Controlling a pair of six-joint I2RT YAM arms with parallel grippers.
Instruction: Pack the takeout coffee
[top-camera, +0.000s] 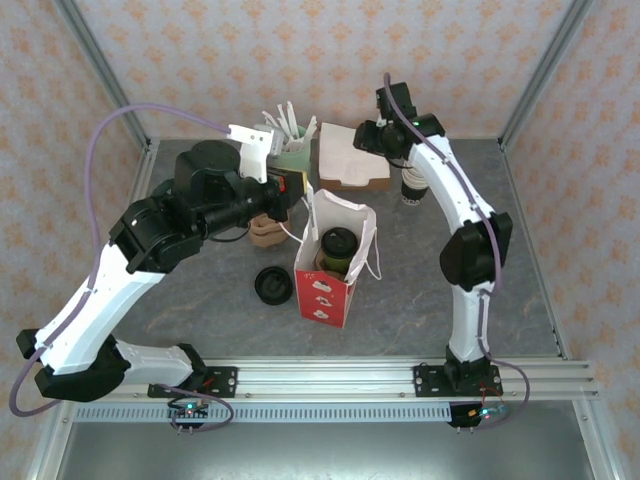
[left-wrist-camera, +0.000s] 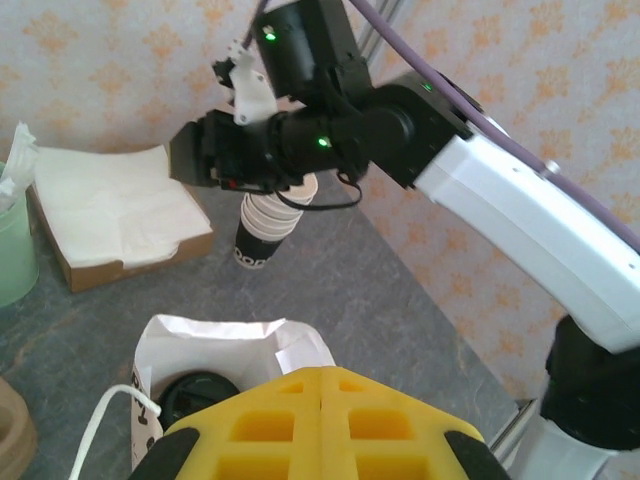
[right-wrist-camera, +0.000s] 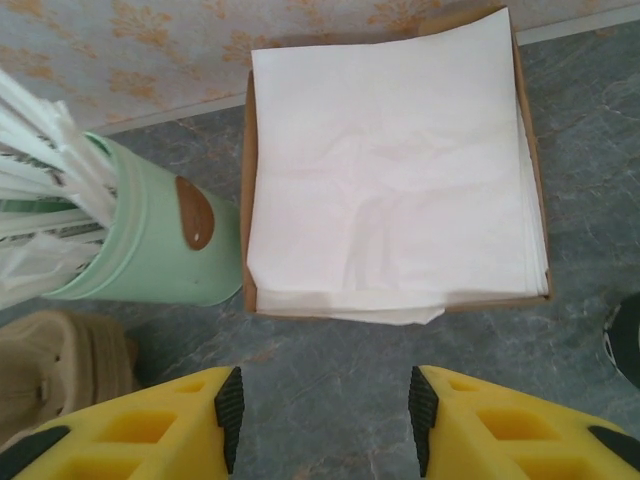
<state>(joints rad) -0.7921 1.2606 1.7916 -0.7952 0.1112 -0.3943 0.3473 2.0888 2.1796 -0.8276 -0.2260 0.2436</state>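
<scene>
Wide grey counter, and at the middle of the overhead frame the red-and-white paper bag stands open. Top centre of the frame, the right gripper hangs over the napkins, its fingers a moderate gap apart with nothing between them. The green holder sits just left of that stack. The coffee cup is down inside the bag, black lid up, so the drink looks packed. The left gripper hovers above the bag mouth, fingers pressed together on a wrapped white straw.

A napkin looks next. Come down on the stack's near edge, pinch only the top sheet, lift slowly, and keep off the holder. A spare lid lies left of the bag.
</scene>
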